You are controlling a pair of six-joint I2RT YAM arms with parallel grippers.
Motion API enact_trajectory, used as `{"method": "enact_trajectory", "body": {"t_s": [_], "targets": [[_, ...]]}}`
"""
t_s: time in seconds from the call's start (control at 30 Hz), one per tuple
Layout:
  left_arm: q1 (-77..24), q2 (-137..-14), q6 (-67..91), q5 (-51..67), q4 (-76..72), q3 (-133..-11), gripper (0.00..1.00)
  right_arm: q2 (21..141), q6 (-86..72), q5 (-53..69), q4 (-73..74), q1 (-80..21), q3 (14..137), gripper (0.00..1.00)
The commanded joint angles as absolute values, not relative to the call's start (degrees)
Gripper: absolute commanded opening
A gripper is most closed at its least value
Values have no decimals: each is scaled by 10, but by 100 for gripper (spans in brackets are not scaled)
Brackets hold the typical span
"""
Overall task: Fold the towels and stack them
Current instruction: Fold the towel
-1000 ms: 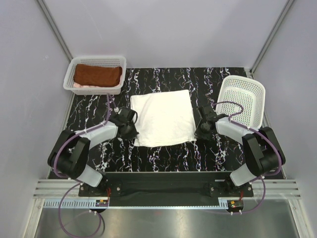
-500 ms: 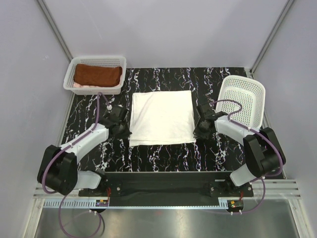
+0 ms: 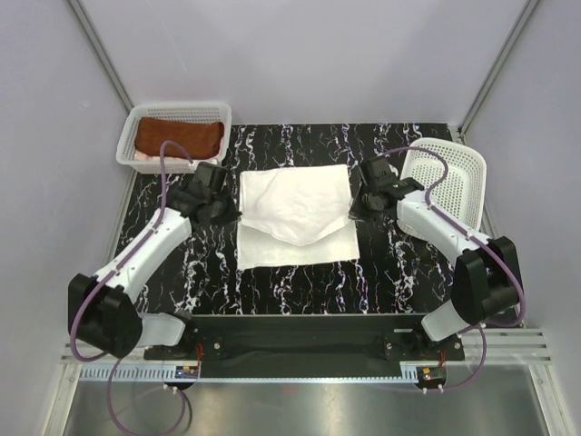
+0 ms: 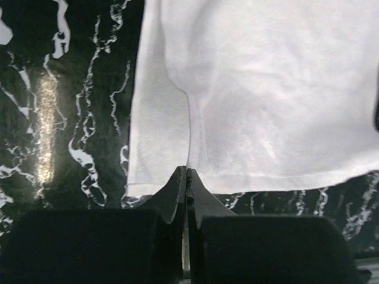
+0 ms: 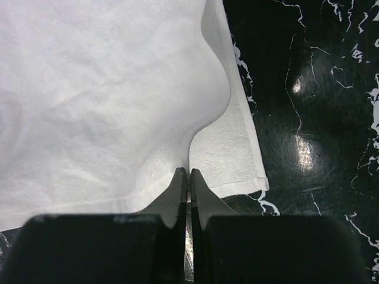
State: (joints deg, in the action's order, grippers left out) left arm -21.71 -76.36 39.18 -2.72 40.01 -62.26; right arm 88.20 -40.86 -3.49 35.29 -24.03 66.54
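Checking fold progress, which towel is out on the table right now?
The white towel, spread on the table; the rust-brown towel and pink towel sit in the far-left basket.

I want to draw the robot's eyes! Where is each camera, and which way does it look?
Top external: above and behind the arms, looking down at the table; both arms show.
Left wrist: on the left arm, looking along the shut left tool at the white towel it pinches.
Right wrist: on the right arm, looking along the right tool at that towel.
Shared: all show the white towel.
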Motion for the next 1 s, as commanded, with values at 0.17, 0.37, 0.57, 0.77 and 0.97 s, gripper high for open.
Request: {"method": "enact_trajectory", "body": {"t_s": [0.17, 0.37, 0.57, 0.77, 0.97], "targets": [[-229, -673, 460, 23, 301, -382, 0, 865, -399, -7, 274, -245, 528, 0], [-229, -732, 453, 29, 247, -343, 0, 878, -395, -16, 251, -245, 497, 0], [-229, -730, 449, 27, 232, -327, 0, 870, -394, -25, 248, -245, 483, 0], [-229, -703, 452, 23, 270, -339, 0, 876, -391, -43, 264, -245, 486, 0], [-230, -637, 451, 9, 339, -366, 0, 885, -381, -62, 300, -245, 509, 1]]}}
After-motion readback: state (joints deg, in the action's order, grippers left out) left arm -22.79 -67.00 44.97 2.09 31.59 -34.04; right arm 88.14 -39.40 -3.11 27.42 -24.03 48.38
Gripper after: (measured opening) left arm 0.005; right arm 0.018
